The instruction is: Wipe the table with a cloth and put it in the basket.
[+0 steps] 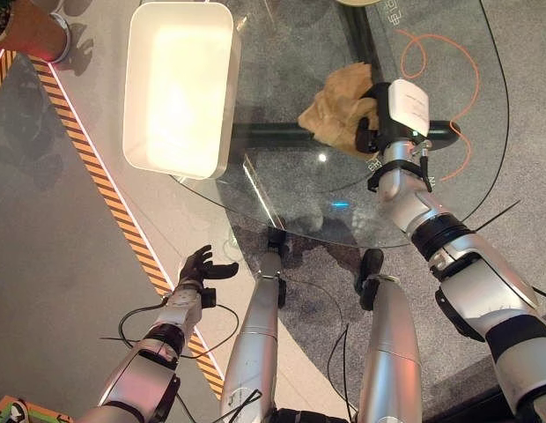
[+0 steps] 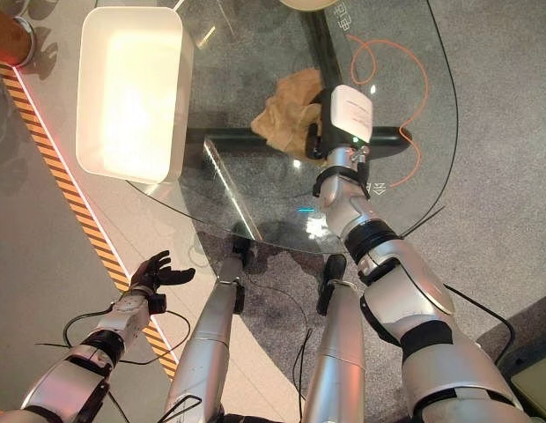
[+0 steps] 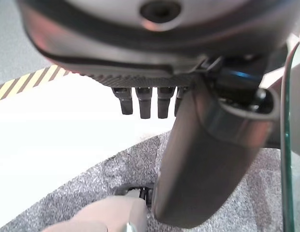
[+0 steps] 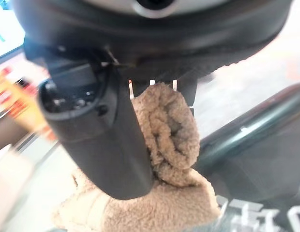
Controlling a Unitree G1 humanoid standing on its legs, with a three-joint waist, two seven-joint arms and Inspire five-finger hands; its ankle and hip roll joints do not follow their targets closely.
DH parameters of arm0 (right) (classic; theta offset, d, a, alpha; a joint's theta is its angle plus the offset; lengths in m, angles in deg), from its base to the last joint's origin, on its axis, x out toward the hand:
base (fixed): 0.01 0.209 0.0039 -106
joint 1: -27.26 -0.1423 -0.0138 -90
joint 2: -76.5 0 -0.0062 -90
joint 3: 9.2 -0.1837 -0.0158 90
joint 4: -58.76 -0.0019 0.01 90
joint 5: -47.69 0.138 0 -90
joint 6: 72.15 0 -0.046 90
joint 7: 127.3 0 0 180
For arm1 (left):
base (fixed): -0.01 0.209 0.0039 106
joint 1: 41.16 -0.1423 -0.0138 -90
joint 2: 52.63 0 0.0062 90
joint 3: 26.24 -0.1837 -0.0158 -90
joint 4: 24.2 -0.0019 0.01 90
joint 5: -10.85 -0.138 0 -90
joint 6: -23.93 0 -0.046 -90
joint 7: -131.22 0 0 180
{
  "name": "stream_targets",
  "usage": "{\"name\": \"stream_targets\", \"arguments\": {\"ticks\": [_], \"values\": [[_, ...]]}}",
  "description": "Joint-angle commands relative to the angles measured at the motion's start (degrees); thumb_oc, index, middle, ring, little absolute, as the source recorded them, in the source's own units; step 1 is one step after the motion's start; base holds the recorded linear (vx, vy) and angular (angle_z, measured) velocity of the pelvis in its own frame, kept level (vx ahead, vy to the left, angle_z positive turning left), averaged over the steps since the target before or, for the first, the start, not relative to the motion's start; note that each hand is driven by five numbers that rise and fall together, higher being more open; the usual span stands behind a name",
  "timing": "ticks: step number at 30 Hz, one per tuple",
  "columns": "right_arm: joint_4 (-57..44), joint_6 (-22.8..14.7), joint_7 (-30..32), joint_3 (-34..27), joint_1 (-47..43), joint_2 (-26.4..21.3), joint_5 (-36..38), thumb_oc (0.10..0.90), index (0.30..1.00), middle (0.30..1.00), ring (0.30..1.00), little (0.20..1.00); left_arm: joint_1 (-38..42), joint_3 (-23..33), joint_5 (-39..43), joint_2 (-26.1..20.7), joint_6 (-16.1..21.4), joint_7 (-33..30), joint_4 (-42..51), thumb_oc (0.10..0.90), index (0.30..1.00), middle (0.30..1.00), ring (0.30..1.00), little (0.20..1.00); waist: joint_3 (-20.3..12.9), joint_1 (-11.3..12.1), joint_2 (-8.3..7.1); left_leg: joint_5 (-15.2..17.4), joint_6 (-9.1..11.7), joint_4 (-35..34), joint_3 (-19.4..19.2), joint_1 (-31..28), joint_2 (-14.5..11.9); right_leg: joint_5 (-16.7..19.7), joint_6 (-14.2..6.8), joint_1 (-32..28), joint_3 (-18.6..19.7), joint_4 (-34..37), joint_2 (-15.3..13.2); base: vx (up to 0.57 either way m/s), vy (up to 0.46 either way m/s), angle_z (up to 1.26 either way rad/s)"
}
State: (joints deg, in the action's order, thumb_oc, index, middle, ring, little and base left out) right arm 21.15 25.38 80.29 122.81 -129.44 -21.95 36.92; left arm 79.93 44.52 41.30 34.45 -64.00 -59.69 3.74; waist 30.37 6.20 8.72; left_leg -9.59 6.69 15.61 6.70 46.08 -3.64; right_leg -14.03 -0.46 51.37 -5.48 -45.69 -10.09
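Note:
A tan fleecy cloth (image 1: 337,107) lies bunched on the round glass table (image 1: 291,185). My right hand (image 1: 376,123) is on its right side; in the right wrist view a fold of the cloth (image 4: 169,130) is pinched between the thumb (image 4: 106,145) and the fingers. The white rectangular basket (image 1: 178,86) stands on the table's left part, to the left of the cloth, with nothing in it. My left hand (image 1: 198,269) hangs low beside the table, off its left front edge, fingers relaxed and holding nothing.
A dark table frame bar (image 1: 273,134) runs under the glass beneath the cloth. An orange line (image 1: 449,62) loops on the table's right part. A yellow-black striped strip (image 1: 106,189) crosses the floor at the left. A potted plant (image 1: 26,26) stands at the far left corner.

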Motion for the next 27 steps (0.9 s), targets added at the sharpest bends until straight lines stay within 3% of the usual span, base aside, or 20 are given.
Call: {"name": "stream_targets", "arguments": {"ticks": [1,16,27], "values": [[-5.8,-5.4,-4.4,5.1,-1.8,7.7,-3.8,0.1,0.3,0.3,0.3,0.2,0.4,0.0,-0.9,-0.2,1.9,-2.8,-1.9,0.8,0.9,0.9,0.9,0.9,-0.6,1.5,1.81,8.2,-6.7,7.7,-6.1,-0.5,6.9,9.1,0.5,-2.4,-2.5,13.9,2.5,0.0,0.0,0.0],[-12.8,-7.1,-12.0,8.3,3.7,11.1,-4.2,0.1,0.3,0.3,0.3,0.2,1.3,0.4,-0.7,0.3,1.4,-3.5,-2.2,0.8,0.9,0.9,0.9,0.9,-0.6,0.5,1.17,7.5,-6.3,7.1,-6.4,-0.4,6.7,9.5,0.5,-2.1,-1.9,14.5,2.8,0.0,0.0,0.0],[-14.7,-7.4,-14.0,9.7,6.6,11.6,-2.7,0.1,0.3,0.3,0.3,0.2,1.4,0.6,-0.8,0.4,1.7,-3.2,-2.9,0.8,0.9,0.9,0.9,0.9,-0.6,-0.1,0.87,7.2,-6.2,6.6,-6.5,-0.4,6.6,10.1,0.4,-2.0,-1.5,15.3,2.9,0.0,0.0,0.0]]}}
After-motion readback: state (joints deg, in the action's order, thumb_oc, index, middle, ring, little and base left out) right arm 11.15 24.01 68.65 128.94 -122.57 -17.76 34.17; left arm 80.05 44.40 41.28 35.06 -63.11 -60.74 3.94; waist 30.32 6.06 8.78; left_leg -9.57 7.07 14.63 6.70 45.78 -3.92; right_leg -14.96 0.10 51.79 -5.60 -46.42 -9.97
